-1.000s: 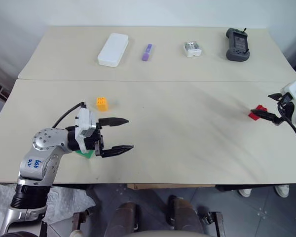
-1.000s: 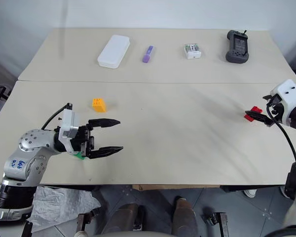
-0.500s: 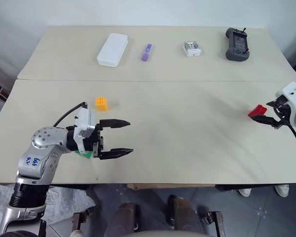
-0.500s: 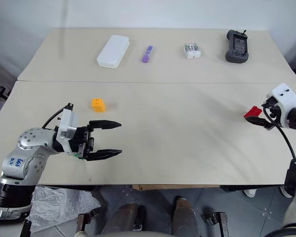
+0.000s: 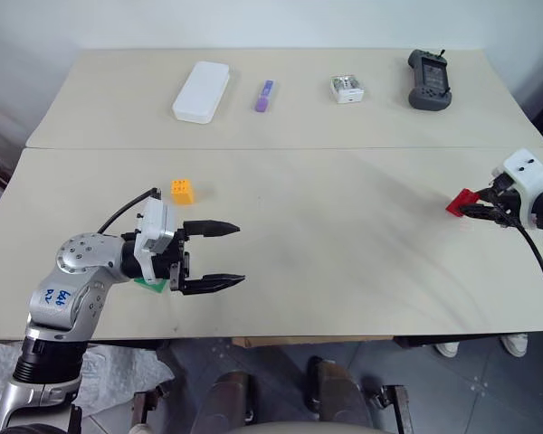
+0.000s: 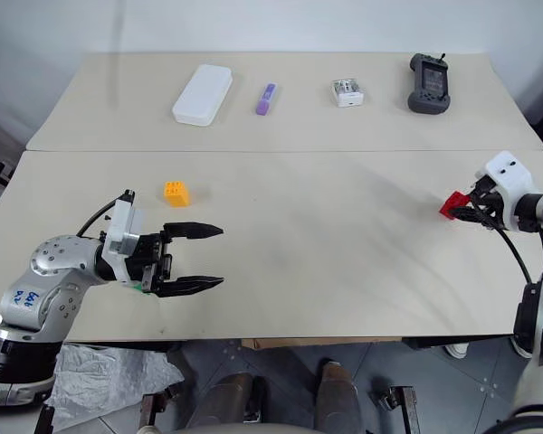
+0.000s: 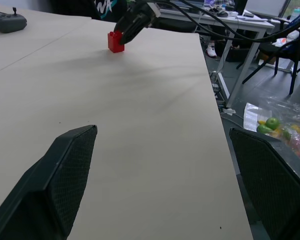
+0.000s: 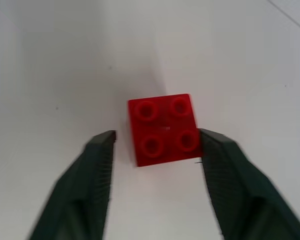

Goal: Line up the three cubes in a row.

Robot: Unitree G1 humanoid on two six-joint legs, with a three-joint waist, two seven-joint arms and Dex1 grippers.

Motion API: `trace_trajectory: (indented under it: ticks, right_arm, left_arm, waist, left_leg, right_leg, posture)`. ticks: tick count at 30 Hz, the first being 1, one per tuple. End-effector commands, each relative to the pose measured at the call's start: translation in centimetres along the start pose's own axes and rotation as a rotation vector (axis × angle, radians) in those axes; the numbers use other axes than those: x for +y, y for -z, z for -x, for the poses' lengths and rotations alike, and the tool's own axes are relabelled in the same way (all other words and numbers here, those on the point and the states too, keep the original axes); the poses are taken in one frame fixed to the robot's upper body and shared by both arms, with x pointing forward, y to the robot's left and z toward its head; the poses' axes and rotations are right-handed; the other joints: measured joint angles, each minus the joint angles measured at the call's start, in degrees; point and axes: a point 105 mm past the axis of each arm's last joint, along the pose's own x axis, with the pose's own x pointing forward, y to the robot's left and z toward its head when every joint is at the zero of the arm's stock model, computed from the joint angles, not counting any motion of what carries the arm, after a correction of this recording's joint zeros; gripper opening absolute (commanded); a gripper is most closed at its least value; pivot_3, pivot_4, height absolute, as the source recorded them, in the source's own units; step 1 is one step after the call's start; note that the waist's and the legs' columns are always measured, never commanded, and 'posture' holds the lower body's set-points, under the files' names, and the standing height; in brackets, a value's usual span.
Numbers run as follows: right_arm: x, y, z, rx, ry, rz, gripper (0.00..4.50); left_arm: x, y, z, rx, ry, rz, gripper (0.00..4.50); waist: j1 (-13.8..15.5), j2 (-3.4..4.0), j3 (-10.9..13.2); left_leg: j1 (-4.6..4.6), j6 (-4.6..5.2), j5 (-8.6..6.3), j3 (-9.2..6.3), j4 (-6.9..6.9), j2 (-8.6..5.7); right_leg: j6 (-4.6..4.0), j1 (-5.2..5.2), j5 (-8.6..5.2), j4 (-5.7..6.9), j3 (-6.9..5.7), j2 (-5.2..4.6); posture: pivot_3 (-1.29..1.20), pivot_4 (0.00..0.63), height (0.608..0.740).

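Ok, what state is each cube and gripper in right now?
red cube: on the table, studs up, between the right gripper's fingers, one touching it, the other just apart.
yellow-orange cube: on the table, free.
green cube: on the table, partly hidden under the left gripper.
left gripper: open, empty.
right gripper: closing, astride the red cube.

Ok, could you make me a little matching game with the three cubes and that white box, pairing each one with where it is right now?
Things:
1. red cube
2. yellow-orange cube
3. green cube
4. white box

Places:
A. far side of the table, near the purple stick
B. between the right gripper's fingers
C. partly hidden behind the left gripper
D. alone in the open, beyond the left gripper

Pairs: 1-B, 2-D, 3-C, 4-A
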Motion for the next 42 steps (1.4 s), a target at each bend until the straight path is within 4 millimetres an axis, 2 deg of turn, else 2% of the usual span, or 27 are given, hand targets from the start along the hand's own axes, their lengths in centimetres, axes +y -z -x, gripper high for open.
trace_trajectory:
  ticks: [1, 4, 8, 10, 13, 14, 19, 23, 32, 40, 42]
  right_arm:
    - [-0.1, -1.1, 0.2, -0.025, -0.013, 0.04, 1.46]
    - [1.0, -3.0, -0.2, -0.066, -0.109, 0.089, 1.46]
    - [3.5, -6.3, -1.1, -0.144, -0.294, 0.183, 1.46]
    - [5.6, -8.4, -1.7, -0.194, -0.426, 0.258, 1.46]
    - [10.1, -12.0, -3.0, -0.301, -0.65, 0.407, 1.46]
    - [11.4, -12.4, -3.5, -0.316, -0.696, 0.448, 1.46]
    - [14.9, -11.9, -5.1, -0.314, -0.808, 0.586, 1.46]
    - [16.6, -11.6, -5.9, -0.334, -0.858, 0.635, 1.46]
    - [18.4, -11.1, -6.2, -0.391, -0.917, 0.616, 1.46]
    - [18.7, -10.0, -6.1, -0.359, -0.949, 0.579, 1.46]
    - [18.7, -9.9, -6.2, -0.354, -0.948, 0.567, 2.17]
  left_arm:
    - [-0.1, -0.5, 0.1, -0.017, -0.003, -0.031, 4.5]
    - [-0.2, -0.4, 0.2, -0.021, -0.008, -0.03, 4.5]
    - [-0.2, -0.2, 0.8, -0.017, -0.023, -0.027, 4.5]
    - [-0.2, -0.4, 1.4, -0.028, -0.043, -0.016, 4.5]
    - [-0.9, -0.6, 3.2, -0.027, -0.071, 0.016, 4.5]
    - [-1.2, -0.4, 3.8, -0.002, -0.074, 0.019, 4.5]
    - [-0.9, -0.2, 5.4, 0.031, -0.138, 0.015, 4.5]
    - [-0.8, 0.0, 6.1, 0.04, -0.183, 0.006, 4.5]
    - [-1.5, 0.4, 6.6, 0.057, -0.202, 0.024, 4.5]
    - [-1.6, 0.6, 6.8, 0.059, -0.224, 0.023, 4.5]
    - [-1.6, 0.6, 6.7, 0.058, -0.225, 0.025, 4.5]
  waist:
    - [0.01, 0.0, 0.0]
    - [-0.03, 0.0, 0.0]
    - [-0.3, 0.02, 0.0]
    - [-0.43, 0.02, 0.0]
    - [-0.79, 0.02, 0.0]
    - [-0.99, 0.02, 0.0]
    - [0.2, 0.02, 0.01]
    - [-0.01, 0.02, 0.01]
    - [-0.39, 0.04, 0.02]
    - [-0.23, 0.05, 0.02]
    - [-0.22, 0.05, 0.02]
  left_leg:
    - [0.0, 0.0, 0.0, 0.0, 0.0, 0.0]
    - [0.0, 0.0, 0.0, 0.01, 0.01, 0.0]
    - [0.01, -0.01, 0.0, 0.03, 0.01, 0.04]
    - [0.01, -0.01, 0.0, 0.05, 0.01, 0.06]
    - [0.02, -0.05, -0.02, 0.04, 0.02, 0.1]
    - [0.02, -0.07, -0.03, 0.02, 0.02, 0.11]
    - [0.01, -0.13, -0.07, -0.25, 0.12, 0.04]
    - [-0.15, -0.11, -0.1, -0.47, 0.33, -0.1]
    - [-0.13, -0.18, -0.13, -0.44, 0.35, 0.06]
    - [-0.13, -0.19, -0.14, -0.44, 0.43, 0.06]
    - [-0.13, -0.2, -0.14, -0.44, 0.43, 0.06]
  right_leg:
    - [0.0, 0.0, 0.0, 0.01, 0.0, 0.0]
    - [0.0, 0.0, 0.0, 0.01, 0.01, 0.0]
    - [0.0, -0.03, 0.0, 0.02, 0.02, 0.04]
    - [0.0, -0.05, 0.0, 0.04, 0.03, 0.06]
    - [-0.02, -0.1, -0.01, 0.12, 0.05, 0.09]
    - [-0.06, -0.13, -0.03, 0.19, 0.04, 0.09]
    - [-0.23, -0.14, -0.12, 0.4, -0.06, 0.02]
    - [-0.24, -0.12, -0.12, 0.43, -0.11, -0.06]
    - [-0.28, -0.15, -0.14, 0.47, -0.11, 0.08]
    - [-0.29, -0.15, -0.15, 0.52, -0.1, 0.07]
    - [-0.29, -0.15, -0.15, 0.52, -0.1, 0.07]
  posture:
    - [0.0, 0.15, 0.74]
    - [0.0, 0.15, 0.74]
    - [0.0, 0.15, 0.74]
    - [0.0, 0.15, 0.74]
    - [0.0, 0.15, 0.74]
    - [0.0, 0.15, 0.74]
    - [0.0, 0.15, 0.74]
    - [0.0, 0.15, 0.74]
    - [0.0, 0.15, 0.74]
    - [0.0, 0.15, 0.74]
    - [0.0, 0.15, 0.74]
